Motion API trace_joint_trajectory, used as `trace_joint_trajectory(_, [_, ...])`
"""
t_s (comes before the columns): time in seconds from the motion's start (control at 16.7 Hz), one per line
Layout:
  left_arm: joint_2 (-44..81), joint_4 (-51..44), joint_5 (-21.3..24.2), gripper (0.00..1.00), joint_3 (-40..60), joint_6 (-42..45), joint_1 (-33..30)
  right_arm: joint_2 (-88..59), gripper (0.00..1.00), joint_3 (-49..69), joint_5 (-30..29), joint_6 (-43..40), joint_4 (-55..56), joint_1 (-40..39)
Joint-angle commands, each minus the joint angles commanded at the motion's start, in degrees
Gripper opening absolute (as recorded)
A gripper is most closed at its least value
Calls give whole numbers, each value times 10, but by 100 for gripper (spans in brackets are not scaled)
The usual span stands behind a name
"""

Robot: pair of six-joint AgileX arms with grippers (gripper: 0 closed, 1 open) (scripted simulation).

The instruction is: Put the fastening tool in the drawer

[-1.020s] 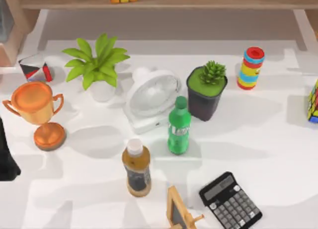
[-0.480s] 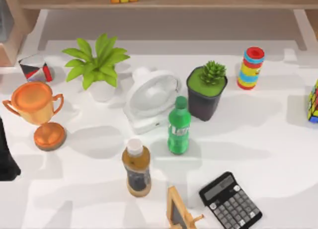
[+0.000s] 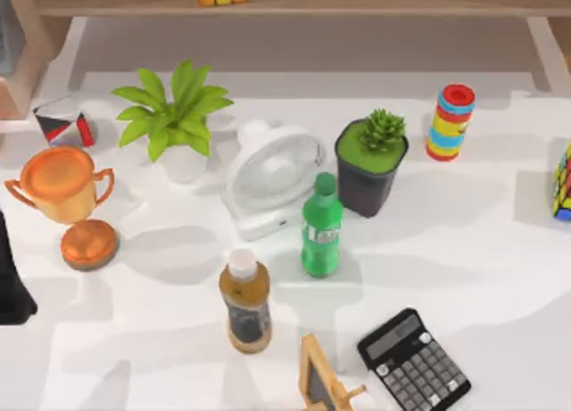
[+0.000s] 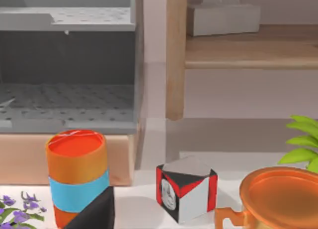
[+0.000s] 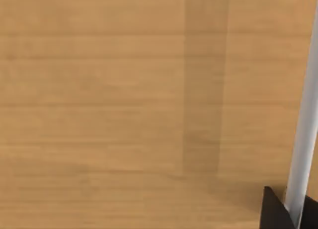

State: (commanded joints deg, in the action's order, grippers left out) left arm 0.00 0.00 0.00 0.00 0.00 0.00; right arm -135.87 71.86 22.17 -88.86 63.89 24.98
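Worktop (image 3: 482, 242) unchanged; right gripper (image 5: 293, 211) close against a wooden panel (image 5: 99, 114).
Over the last second only a faint shadow at 2 o'clock shifted, so the work is probably off that way. A pale bar (image 5: 303, 139) sits at the right gripper: stapler or handle, gripped or not, I cannot tell. Left gripper (image 4: 94, 211) waits at 9 o'clock, state unclear.

Orange trophy (image 3: 62, 186), green bottle (image 3: 321, 226) (white label).

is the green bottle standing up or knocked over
Upright. In the top view the green bottle stands on its base, cap up, on the table.
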Motion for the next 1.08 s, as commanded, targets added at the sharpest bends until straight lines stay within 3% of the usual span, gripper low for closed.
trace_joint_trajectory(0.24, [0,0,0,100,0,0,0,-1,0,1,0,0,-1,0])
trace_joint_trajectory(1.02, [0,0,0,100,0,0,0,-1,98,1,0,0,-1,0])
trace_joint_trajectory(1.08, [0,0,0,100,0,0,0,-1,100,1,0,0,-1,0])
